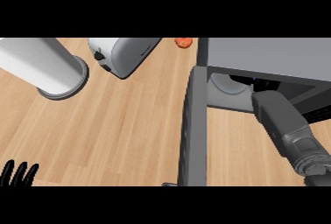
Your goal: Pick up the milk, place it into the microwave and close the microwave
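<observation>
The right forearm (pixel 284 124) is reaching from five o'clock up into the open microwave (pixel 265 54) at two o'clock. The right hand itself is hidden inside the opening, so I cannot tell whether its fingers are curled or straight, or whether it is holding anything. The milk is not showing anywhere on the counter (pixel 123 127); my guess is that it is inside the microwave or in the hidden hand, but the view is not confirming either.

Inside the microwave only a pale round plate (pixel 227 85) is showing at its floor, partly covered by the forearm; nothing is visibly standing on it. The door (pixel 194 127) is hanging wide open, running edge-on from the centre down to six o'clock.

Judging from this, the pick-up appears done and the placing is under way or just finishing; withdrawing the arm and swinging the door shut are still waiting.

The left hand (pixel 18 173) is resting at eight o'clock, fingers straight and up, holding nothing. A toaster (pixel 123 54) is sitting at eleven o'clock, a grey cylinder (pixel 45 65) at ten o'clock, and a small orange thing (pixel 184 42) beside the microwave.
</observation>
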